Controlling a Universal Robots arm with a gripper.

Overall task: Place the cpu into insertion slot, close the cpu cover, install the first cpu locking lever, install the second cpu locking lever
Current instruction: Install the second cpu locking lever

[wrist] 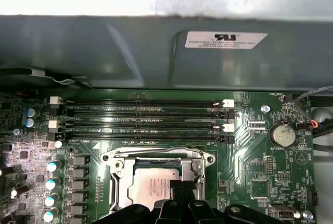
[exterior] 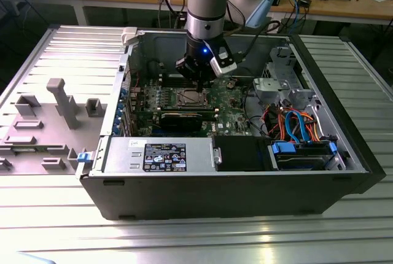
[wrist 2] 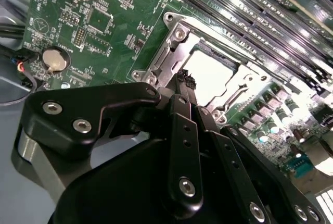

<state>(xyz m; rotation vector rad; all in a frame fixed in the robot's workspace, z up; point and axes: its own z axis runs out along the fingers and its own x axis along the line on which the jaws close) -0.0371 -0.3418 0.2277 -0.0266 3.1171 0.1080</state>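
Right now your gripper [exterior: 198, 78] hangs low inside the open computer case [exterior: 344, 153], directly over the insertion slot [exterior: 190, 97] on the green board [exterior: 230, 116]. In the second wrist view its black fingers [wrist 2: 183, 86] are drawn narrow, tips close together with nothing between them, just above one edge of the slot. You see one cpu [wrist: 151, 186], lying flat in the slot, its silver top bright in both wrist views. One cpu cover [wrist: 118, 179] lies closed around it. Past the slot, the first wrist view gives you four long memory slots [wrist: 140, 121] and one coin battery [wrist: 282, 135]. In the exterior view you get the blue and orange cables [exterior: 295, 123].
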